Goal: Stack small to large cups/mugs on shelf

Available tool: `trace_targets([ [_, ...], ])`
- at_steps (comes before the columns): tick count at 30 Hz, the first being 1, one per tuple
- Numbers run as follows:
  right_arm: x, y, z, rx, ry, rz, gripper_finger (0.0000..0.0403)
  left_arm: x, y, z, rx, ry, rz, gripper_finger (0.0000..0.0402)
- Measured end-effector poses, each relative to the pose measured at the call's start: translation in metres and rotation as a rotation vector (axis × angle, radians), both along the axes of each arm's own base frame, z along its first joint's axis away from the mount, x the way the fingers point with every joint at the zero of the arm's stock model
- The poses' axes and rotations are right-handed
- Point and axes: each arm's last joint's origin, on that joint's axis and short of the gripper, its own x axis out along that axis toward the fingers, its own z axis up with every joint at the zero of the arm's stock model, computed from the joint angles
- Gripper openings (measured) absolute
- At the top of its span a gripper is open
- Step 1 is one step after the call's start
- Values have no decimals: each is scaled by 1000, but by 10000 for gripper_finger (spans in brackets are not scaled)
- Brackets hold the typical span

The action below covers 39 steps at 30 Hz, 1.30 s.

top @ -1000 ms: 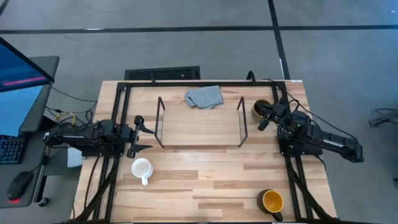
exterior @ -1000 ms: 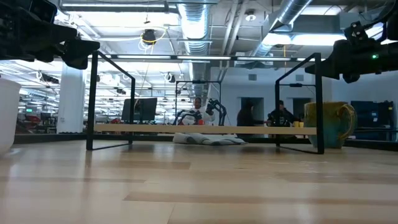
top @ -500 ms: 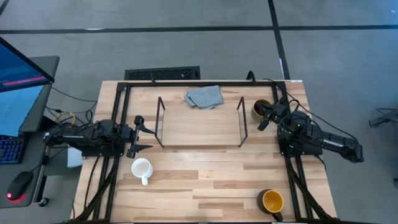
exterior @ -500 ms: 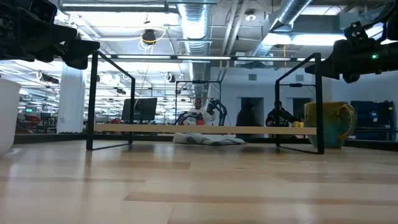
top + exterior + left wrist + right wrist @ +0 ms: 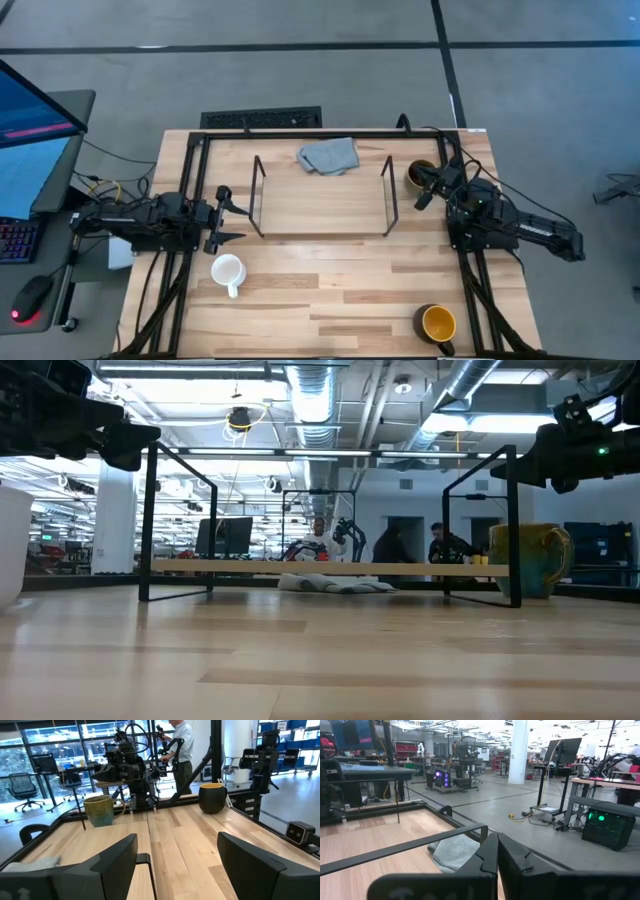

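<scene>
The small white mug point(image 5: 228, 269) stands upright near the table's left side, in front of the shelf point(image 5: 322, 228); it also shows at the low view's left edge point(image 5: 8, 545). The dark mug with the yellow-orange inside point(image 5: 437, 323) stands at the near right corner. The brown mug point(image 5: 419, 174) stands right of the shelf. My left gripper point(image 5: 229, 214) hovers open beside the shelf's left end frame, empty. My right gripper point(image 5: 424, 192) is shut and empty, raised above the brown mug point(image 5: 528, 560).
A grey cloth point(image 5: 328, 155) lies behind the shelf at the far edge. A black metal frame point(image 5: 300, 135) edges the table. The wooden table between the shelf and the near edge point(image 5: 330, 290) holds only the two mugs. People move in the room beyond.
</scene>
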Motion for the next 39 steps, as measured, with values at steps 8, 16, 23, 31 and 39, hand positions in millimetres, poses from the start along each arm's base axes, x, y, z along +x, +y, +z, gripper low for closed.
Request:
trace_targets([
  [8,0,0,0,0,-1,0,29,0,1,0,-12,4,42,266],
  [16,0,0,0,0,-1,0,29,0,3,-1,-38,17,106,266],
  [23,0,0,0,0,0,0,29,0,3,-2,-60,23,106,266],
  [31,-1,-1,4,-60,-10,-19,29,0,3,-2,-63,23,106,266],
  [39,0,-1,3,41,-78,-7,29,0,3,-2,-103,26,105,266],
])
